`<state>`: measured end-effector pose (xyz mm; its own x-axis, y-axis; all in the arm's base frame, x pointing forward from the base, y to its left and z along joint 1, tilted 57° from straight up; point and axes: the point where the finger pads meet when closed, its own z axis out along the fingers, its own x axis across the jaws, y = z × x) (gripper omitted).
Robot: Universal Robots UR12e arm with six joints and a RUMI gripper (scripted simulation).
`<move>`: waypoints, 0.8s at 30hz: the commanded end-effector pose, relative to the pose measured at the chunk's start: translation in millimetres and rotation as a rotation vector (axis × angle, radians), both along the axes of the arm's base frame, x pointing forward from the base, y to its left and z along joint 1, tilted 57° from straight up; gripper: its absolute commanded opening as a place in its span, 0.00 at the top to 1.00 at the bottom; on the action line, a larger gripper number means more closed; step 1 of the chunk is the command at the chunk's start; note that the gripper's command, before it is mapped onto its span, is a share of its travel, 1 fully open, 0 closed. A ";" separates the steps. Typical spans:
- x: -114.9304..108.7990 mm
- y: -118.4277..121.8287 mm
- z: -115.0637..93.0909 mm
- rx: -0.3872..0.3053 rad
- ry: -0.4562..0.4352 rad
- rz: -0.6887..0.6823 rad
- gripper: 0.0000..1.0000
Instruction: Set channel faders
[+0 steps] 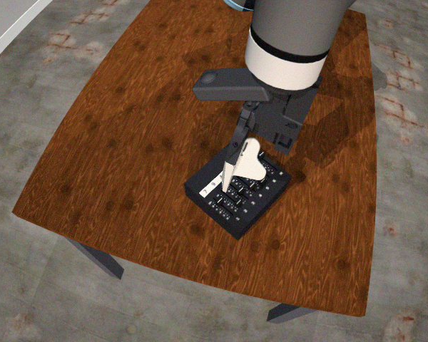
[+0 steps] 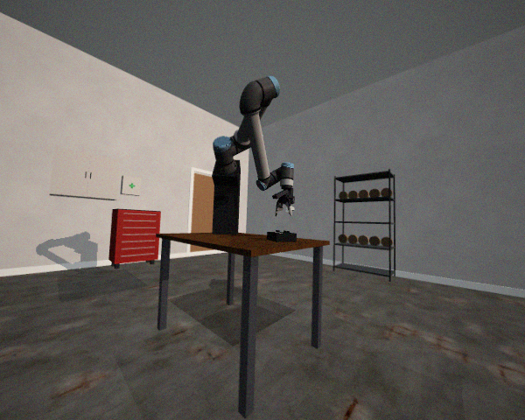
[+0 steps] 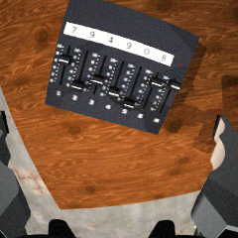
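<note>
Claw point(image 2: 283, 210) is hanging above the lighting desk point(image 1: 243, 216), fingers point(image 1: 227, 177) spread fully w/ nothing between them, touching nothing. Lighting desk: flat black rectangular box lying toward the right front of the wood-grain desk point(image 1: 114, 147). White tape strip point(image 3: 119, 44) is reading 7 9 4 9 0 8 above the channel faders point(image 3: 99, 79); master fader point(image 3: 175, 85) is sitting rightmost. Bare wood is surrounding the box on all sides.
</note>
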<state>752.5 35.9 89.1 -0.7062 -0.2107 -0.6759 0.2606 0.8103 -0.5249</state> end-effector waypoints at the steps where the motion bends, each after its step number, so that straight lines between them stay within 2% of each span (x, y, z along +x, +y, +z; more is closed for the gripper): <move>1: 25.9 -8.9 -13.2 0.098 -0.132 -0.152 0.00; 6: 36.5 -12.7 -20.2 0.142 -0.194 -0.214 0.00; 24: 36.9 -12.8 -20.4 0.143 -0.196 -0.217 0.00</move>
<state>789.4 22.6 68.4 -0.5782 0.0367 -0.8151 0.5196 0.7868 -0.3331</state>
